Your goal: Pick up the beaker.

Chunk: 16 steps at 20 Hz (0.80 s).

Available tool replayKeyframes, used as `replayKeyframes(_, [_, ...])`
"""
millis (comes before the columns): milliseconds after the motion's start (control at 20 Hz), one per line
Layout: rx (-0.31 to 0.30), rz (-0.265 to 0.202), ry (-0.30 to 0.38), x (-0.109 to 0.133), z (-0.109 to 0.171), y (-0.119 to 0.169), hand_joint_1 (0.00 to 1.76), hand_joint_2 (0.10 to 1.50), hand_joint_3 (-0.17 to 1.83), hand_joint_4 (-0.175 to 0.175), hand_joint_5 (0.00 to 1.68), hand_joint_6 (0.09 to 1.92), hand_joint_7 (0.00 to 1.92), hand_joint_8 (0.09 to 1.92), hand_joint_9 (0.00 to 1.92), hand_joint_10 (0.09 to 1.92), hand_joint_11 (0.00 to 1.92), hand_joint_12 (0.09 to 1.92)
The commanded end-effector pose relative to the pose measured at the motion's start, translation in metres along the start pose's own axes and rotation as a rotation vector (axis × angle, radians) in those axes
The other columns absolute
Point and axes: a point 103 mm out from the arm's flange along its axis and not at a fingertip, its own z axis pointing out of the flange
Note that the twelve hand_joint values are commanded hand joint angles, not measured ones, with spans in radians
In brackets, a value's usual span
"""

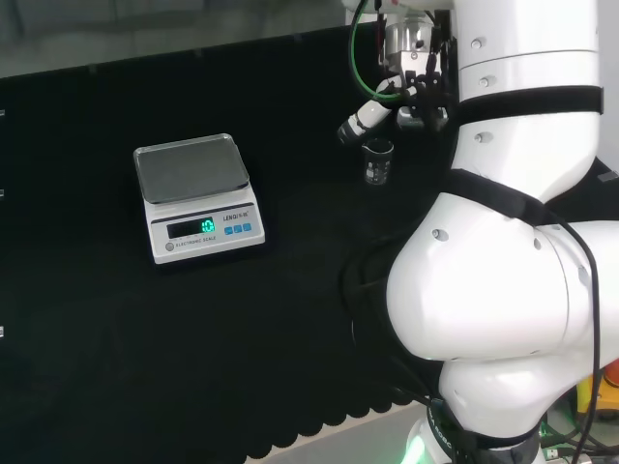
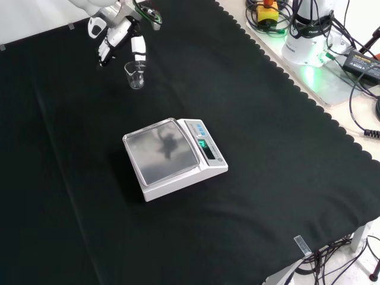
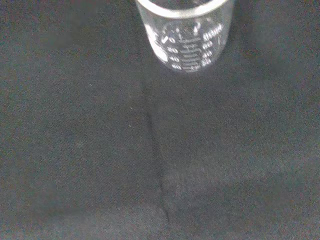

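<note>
We find the beaker standing upright on the black cloth, a small clear vessel near the far left part of the bench in the front view. In the head view the same beaker sits to the right of centre, close against the white arm link that rises there. The wrist view gives us what the other two cannot: the beaker close up, with white graduation marks printed down its wall and a thick clear rim, and a faint crease in the cloth running away from its foot. We see nothing inside it there.

The front view shows us the hand just above and slightly behind the beaker, coming in from the top left corner. One white finger points down toward the rim, its tip right at the beaker's upper edge; we cannot tell whether it touches the glass. The other fingers spread to the left, fairly straight and clasping nothing, so we read the hand as released. In the head view the hand hangs directly over the beaker, with a green cable looping beside the wrist.

Well apart from the beaker, a white scale with a grey steel pan and a lit green display sits mid-cloth. In the head view the scale lies to the left of the beaker.
</note>
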Motion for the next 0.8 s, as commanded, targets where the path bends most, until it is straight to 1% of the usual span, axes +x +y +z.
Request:
replayKeyframes(50, [0.039,0.027,0.002,-0.0087,0.0108,0.0019,0.42,0.66,0.0,-0.056,0.15,0.09,0.0,0.62,0.0,0.78,0.13,1.55])
replayKeyframes(150, [0.049,0.033,-0.01,-0.0096,0.0139,0.0026,0.45,0.66,0.0,-0.056,0.15,0.09,0.0,0.61,0.0,0.78,0.15,1.54])
replayKeyframes(250, [0.05,0.036,-0.022,-0.0095,0.0157,0.0025,0.48,0.66,0.0,-0.057,0.15,0.09,0.0,0.6,0.0,0.84,0.19,1.52])
replayKeyframes(350, [0.052,0.037,-0.039,-0.0077,0.0166,0.0025,0.54,0.67,0.0,-0.058,0.14,0.09,0.0,0.64,0.04,0.9,0.28,1.48])
replayKeyframes(450, [0.059,0.041,-0.054,-0.0057,0.0176,0.0034,0.6,0.68,0.01,-0.06,0.14,0.09,0.0,0.72,0.11,0.93,0.36,1.43])
replayKeyframes(600, [0.058,0.052,-0.071,-0.0032,0.0191,0.005,0.67,0.69,0.01,-0.067,0.14,0.09,0.05,0.8,0.22,0.91,0.45,1.37])
replayKeyframes(800, [0.046,0.063,-0.086,0.0003,0.0202,0.0058,0.76,0.7,0.02,-0.09,0.19,0.09,0.22,0.84,0.45,0.83,0.63,1.26])
